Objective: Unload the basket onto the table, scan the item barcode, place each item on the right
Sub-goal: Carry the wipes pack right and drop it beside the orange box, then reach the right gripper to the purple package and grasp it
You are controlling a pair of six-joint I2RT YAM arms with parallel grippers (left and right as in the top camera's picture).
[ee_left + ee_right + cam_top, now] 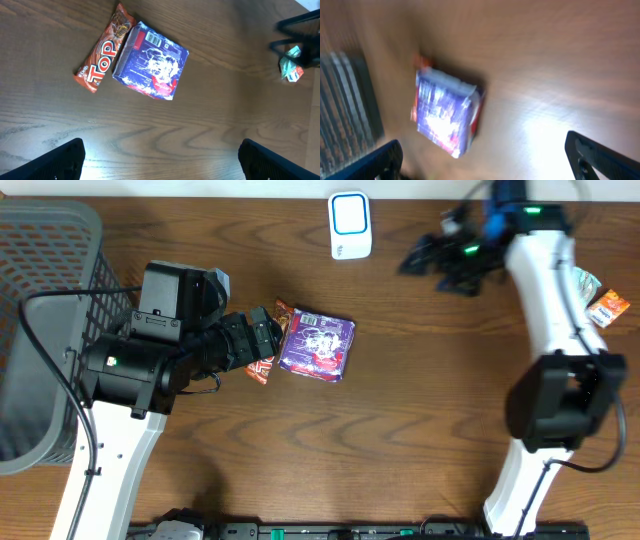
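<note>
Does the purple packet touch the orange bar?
Touching. The left wrist view shows the packet pressed along the bar, with no gap between them.

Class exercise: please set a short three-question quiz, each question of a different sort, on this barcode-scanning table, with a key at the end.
1. Fill in: the grey basket stands on the robot's ____ side.
2. Which thing lies right beside the purple packet? A the grey basket; B the orange Top bar; C nothing.
3. True or false: the left gripper has its jaws shut on the purple packet.
Key: 1 left; 2 B; 3 false, its jaws stand open and empty.
</note>
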